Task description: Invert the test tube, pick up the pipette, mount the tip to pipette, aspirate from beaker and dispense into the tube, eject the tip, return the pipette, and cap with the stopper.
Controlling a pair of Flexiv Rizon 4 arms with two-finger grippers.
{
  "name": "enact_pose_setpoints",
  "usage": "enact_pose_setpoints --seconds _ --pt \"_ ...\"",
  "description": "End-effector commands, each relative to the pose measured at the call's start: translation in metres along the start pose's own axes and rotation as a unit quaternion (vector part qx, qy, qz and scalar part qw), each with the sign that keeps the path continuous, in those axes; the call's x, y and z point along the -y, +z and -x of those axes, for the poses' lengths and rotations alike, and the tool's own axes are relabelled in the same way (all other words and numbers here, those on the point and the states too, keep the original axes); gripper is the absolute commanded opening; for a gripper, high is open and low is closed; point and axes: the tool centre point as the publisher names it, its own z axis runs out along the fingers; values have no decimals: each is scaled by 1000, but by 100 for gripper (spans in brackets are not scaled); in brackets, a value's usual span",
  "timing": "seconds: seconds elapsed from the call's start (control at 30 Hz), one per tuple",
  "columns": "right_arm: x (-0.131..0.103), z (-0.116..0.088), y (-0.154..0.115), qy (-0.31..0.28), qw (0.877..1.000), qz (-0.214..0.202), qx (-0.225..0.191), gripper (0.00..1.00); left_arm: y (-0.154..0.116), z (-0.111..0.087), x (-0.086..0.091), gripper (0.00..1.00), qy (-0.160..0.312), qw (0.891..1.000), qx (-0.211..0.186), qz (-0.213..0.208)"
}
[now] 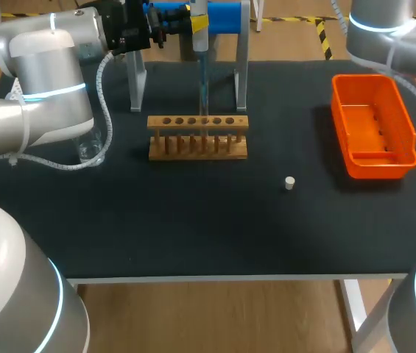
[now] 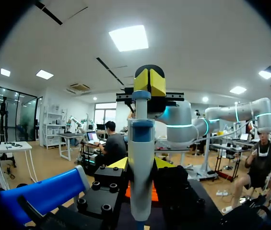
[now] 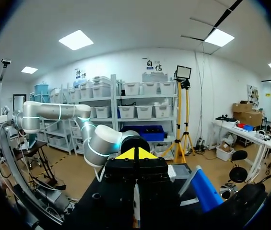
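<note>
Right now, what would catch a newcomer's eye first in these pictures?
The orange bin at the right of the table stands out most. Next, the pipette, held upright by the left hand at the blue stand at the back, above the wooden rack. A small white stopper lies alone, nearer than the rack and to its right.

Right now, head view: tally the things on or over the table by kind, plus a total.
wooden rack: 1
orange bin: 1
stopper: 1
beaker: 1
pipette: 1
pipette stand: 1
Total: 6. I cannot make out a test tube clearly.
</note>
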Motion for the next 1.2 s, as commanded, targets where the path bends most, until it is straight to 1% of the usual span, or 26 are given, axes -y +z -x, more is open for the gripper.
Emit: enact_pose_setpoints --seconds 0.03,0.8,1.2 --pt "2 2 4 1 1000 -2 -3 0 0 0 0 0 0 1000 1 0" --pt "9 4 18 3 1000 -4 -5 0 0 0 0 0 0 1000 1 0" --pt "17 -2 15 1 1000 -9 3 0 0 0 0 0 0 1000 1 0"
